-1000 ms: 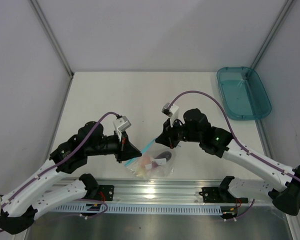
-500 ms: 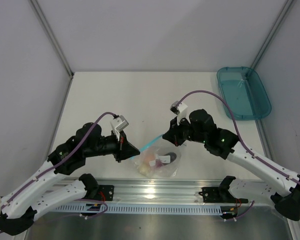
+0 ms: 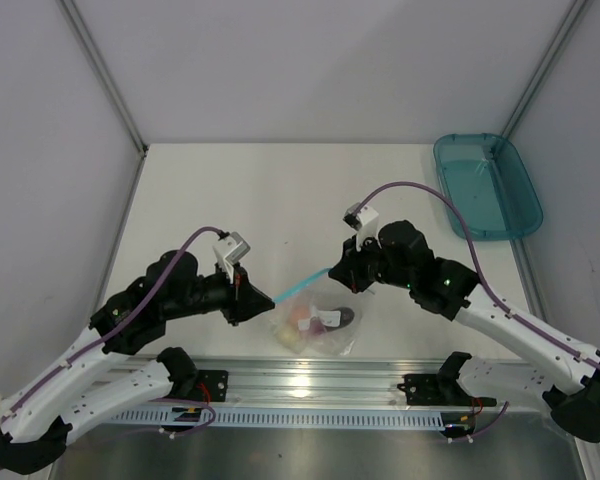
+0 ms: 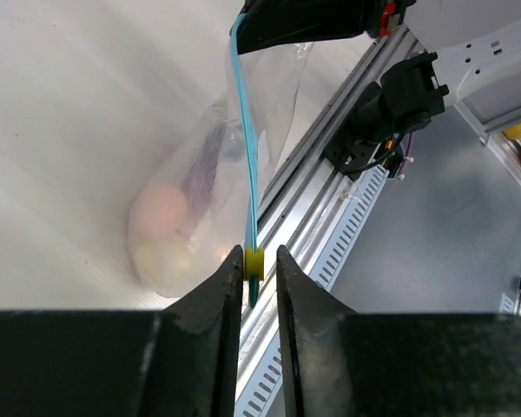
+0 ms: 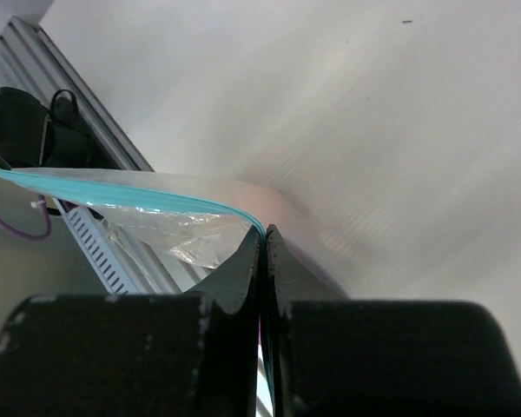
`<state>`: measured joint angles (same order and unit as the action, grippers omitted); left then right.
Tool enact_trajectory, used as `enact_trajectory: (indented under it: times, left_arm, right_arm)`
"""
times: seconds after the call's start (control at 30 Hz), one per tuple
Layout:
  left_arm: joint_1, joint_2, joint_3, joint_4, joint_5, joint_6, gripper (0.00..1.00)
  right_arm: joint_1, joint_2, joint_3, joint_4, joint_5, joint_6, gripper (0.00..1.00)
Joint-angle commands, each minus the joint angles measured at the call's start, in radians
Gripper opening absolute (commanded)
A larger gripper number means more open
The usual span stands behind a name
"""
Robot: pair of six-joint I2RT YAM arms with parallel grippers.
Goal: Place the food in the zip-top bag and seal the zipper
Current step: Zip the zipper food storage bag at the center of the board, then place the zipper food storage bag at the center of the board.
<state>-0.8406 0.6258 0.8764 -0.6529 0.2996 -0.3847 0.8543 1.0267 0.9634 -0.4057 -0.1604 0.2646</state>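
Near the bench [image 3: 280, 190] edge, right tool [image 5: 262, 236] pinches the zipper [image 4: 247, 148]; left tool [image 4: 260, 259] narrowly straddles its slider [image 4: 254, 261], grip unclear.

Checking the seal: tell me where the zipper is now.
Top view: the zipper spans the gap between the left gripper and the right gripper, near the table's front edge, by the bagged food.

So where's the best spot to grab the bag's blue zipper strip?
Pinch the zipper at its end, from the side, like the right end effector. It is thin, flat and pulled straight; the zip-top bag around the food looks soft.
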Motion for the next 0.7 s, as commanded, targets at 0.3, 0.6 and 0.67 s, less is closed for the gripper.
enact_trajectory:
  times: [0.3, 0.6, 0.67]
  left_arm:
    - [-0.006, -0.126, 0.044, -0.077, -0.385, -0.017, 1.00]
    - [-0.006, -0.176, -0.007, -0.068, -0.416, -0.011, 1.00]
    - [-0.006, -0.185, -0.026, -0.048, -0.389, -0.022, 1.00]
  right_arm:
    - [-0.046, 0.171, 0.099, 0.045, 0.042, -0.018, 0.00]
    - [-0.227, 0.458, 0.319, 0.093, 0.018, -0.056, 0.00]
    - [-0.260, 0.561, 0.363, 0.107, 0.001, -0.065, 0.00]
